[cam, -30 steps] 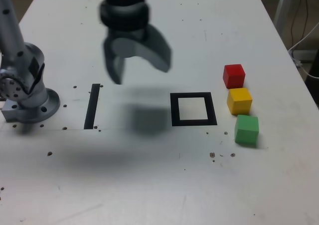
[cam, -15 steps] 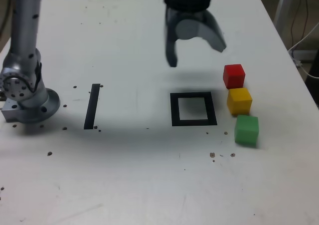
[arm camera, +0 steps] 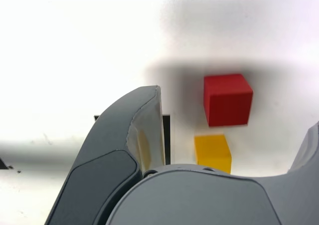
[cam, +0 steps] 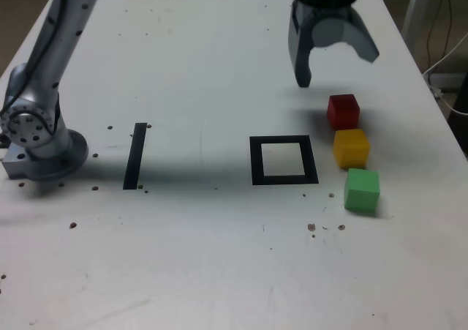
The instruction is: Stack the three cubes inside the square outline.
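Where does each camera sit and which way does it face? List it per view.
Exterior view: off the arm, above the table's near edge, looking down across it; shows arm base, open gripper.
Wrist view: on the wrist, looking past its own fingers down at the table.
Shared: red cube, yellow cube.

The claw (cam: 338,66) has swung across to the exterior view's right, from beyond the strip (cam: 135,155) to just above the red cube (cam: 342,110).

Three cubes (cam: 353,148) in row, just beside square outline (cam: 284,160), exterior view's right.
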Robot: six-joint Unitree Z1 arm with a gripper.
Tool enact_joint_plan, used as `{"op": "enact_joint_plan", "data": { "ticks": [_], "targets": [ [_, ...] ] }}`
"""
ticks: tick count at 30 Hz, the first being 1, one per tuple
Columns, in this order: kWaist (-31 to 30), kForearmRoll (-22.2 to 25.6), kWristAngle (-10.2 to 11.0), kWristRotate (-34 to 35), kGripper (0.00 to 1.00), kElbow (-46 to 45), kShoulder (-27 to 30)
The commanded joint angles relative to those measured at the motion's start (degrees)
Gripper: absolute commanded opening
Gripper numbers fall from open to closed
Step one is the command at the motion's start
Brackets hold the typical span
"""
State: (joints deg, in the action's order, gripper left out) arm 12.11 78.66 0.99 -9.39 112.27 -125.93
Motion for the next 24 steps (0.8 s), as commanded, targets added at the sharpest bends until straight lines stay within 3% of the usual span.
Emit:
{"op": "enact_joint_plan", "data": {
  "ticks": [1,24],
  "targets": [
    [-0.07,0.09,-0.08,-0.1,0.98,0.11,-0.68],
    [-4.63,-1.85,1.21,2.68,0.94,2.9,-6.27]
  ]
}}
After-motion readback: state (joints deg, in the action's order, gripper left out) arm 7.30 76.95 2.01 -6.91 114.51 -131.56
